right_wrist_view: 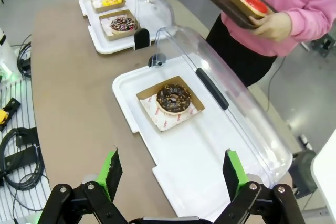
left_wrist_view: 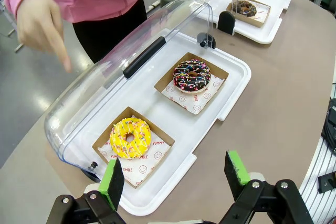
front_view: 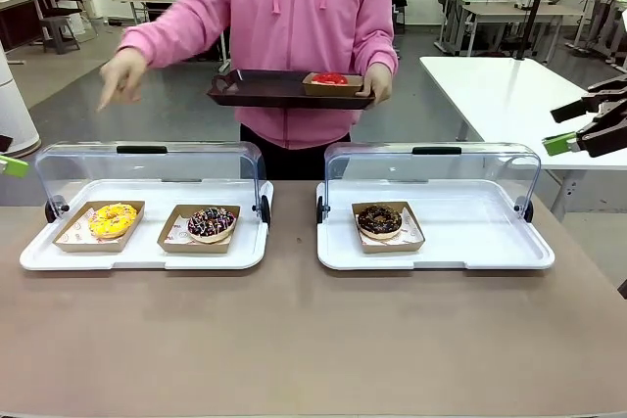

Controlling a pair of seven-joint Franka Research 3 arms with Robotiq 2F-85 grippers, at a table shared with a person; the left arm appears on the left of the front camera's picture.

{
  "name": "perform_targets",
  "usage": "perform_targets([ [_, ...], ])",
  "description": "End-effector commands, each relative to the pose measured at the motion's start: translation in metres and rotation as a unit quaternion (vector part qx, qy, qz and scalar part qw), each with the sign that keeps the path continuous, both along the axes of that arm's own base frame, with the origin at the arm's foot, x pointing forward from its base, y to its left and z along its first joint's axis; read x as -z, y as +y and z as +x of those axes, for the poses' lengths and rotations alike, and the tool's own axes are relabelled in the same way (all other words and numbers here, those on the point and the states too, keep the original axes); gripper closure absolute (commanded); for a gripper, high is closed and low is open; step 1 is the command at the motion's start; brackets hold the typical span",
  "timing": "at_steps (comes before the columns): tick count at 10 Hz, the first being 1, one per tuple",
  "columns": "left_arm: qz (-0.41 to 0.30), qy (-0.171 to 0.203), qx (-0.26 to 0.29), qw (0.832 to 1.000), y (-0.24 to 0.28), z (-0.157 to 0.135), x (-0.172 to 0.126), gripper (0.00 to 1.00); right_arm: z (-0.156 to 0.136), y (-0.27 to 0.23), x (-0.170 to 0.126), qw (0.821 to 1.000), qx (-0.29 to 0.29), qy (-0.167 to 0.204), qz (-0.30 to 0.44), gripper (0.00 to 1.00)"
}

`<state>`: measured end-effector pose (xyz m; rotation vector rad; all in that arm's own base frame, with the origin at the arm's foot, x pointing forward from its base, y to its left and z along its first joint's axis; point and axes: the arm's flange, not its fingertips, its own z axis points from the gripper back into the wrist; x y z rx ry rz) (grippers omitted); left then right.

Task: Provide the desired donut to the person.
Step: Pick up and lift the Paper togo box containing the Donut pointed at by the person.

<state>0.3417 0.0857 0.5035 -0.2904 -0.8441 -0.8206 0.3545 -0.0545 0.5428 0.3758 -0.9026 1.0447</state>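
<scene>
We see the person (front_view: 294, 36) pointing a hand (front_view: 122, 77) down toward the left display case (front_view: 196, 168) (yellow donut (front_view: 113, 220) inside) — left gripper (left_wrist_view: 174, 170) and right gripper (right_wrist_view: 171, 167) both spread wide.

Front cam: fixed on robot side of bench (front_view: 294, 340), facing across to the person (front_view: 294, 36), mid-range. Left wrist cam hangs close above left tray (left_wrist_view: 233, 77), right wrist cam above right tray (right_wrist_view: 210, 153); all three share both trays.

The front view's top edge cuts the person (front_view: 294, 36) off above the shoulders; its left edge crops the left gripper (front_view: 8, 165) to one green pad. The red donut (front_view: 329, 78) sits half hidden inside its box (front_view: 333, 89).
</scene>
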Motion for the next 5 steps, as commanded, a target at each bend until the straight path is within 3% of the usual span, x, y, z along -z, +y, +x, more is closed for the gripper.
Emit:
perform_targets([
  [1, -0.003, -0.004, 0.008, 1.000, 0.002, 0.000, 0.002, 0.00, -0.001, 0.002, 0.009, 1.000, 0.004, -0.026, 0.010, 0.00],
  [3, -0.003, -0.004, 0.008, 1.000, 0.002, 0.000, 0.002, 0.00, 0.004, 0.005, 0.007, 0.999, 0.016, -0.043, 0.026, 0.00],
  [5, -0.003, -0.004, 0.008, 1.000, 0.002, 0.000, 0.002, 0.00, 0.002, -0.001, -0.003, 1.000, 0.012, -0.017, 0.014, 0.00],
])
